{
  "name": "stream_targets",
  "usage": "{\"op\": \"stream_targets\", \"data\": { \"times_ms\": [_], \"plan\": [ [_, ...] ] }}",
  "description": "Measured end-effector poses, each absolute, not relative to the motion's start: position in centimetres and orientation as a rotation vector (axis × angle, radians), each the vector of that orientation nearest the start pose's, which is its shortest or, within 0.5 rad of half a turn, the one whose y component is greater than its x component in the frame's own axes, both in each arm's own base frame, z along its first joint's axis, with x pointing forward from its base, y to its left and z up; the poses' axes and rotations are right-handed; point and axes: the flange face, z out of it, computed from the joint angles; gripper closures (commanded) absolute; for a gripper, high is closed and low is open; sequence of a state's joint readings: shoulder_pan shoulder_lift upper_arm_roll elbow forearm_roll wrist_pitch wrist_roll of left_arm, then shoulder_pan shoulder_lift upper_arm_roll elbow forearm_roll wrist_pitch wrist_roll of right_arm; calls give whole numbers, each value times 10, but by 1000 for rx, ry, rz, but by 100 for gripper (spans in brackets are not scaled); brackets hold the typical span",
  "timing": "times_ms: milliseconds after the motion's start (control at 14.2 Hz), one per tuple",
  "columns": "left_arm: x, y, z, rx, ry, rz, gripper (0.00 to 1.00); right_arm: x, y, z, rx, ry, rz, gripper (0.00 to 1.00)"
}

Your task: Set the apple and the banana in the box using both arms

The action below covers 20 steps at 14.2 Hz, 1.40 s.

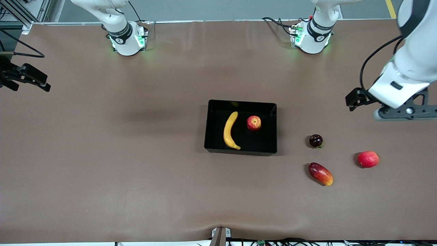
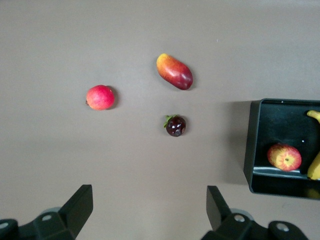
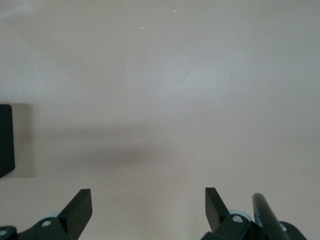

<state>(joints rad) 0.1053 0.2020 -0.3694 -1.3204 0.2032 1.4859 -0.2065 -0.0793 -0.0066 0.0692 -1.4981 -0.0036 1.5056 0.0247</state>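
The yellow banana (image 1: 230,130) and the red-and-yellow apple (image 1: 253,123) lie side by side inside the black box (image 1: 242,102) at the middle of the table. The left wrist view catches the apple (image 2: 284,157), part of the banana (image 2: 315,165) and the box's wall (image 2: 250,145). My left gripper (image 1: 355,97) hangs open and empty over the table's left-arm end, its jaws (image 2: 149,205) wide apart over bare cloth. My right gripper (image 1: 25,83) is open and empty over the right-arm end (image 3: 148,205), where one corner of the box (image 3: 5,140) shows.
Three other fruits lie on the brown cloth between the box and the left arm's end: a dark round fruit (image 1: 315,140), a red-and-orange mango (image 1: 320,174) and a smooth pinkish-red fruit (image 1: 368,159). The left wrist view shows the same dark fruit (image 2: 175,125), mango (image 2: 174,71) and pinkish-red fruit (image 2: 100,97).
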Motion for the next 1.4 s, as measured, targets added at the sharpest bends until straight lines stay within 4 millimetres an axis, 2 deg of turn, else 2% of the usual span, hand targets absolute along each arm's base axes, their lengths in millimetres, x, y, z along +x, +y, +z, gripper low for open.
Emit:
{"op": "stream_targets", "data": {
  "times_ms": [140, 421, 702, 913, 1405],
  "plan": [
    [588, -102, 629, -3023, 68, -3, 0, 546, -6, 656, -3145, 55, -22, 0],
    [560, -92, 643, -3004, 65, -6, 0, 546, -6, 656, -3145, 55, -21, 0],
    [542, -68, 647, -3043, 21, 21, 0, 546, -6, 656, -3145, 56, -21, 0],
    [530, -69, 649, -3043, 27, 23, 0, 546, -6, 656, -3145, 57, -21, 0],
    [528, -72, 648, -3086, 27, 33, 0, 546, -7, 656, -3145, 57, -21, 0]
  ]
}}
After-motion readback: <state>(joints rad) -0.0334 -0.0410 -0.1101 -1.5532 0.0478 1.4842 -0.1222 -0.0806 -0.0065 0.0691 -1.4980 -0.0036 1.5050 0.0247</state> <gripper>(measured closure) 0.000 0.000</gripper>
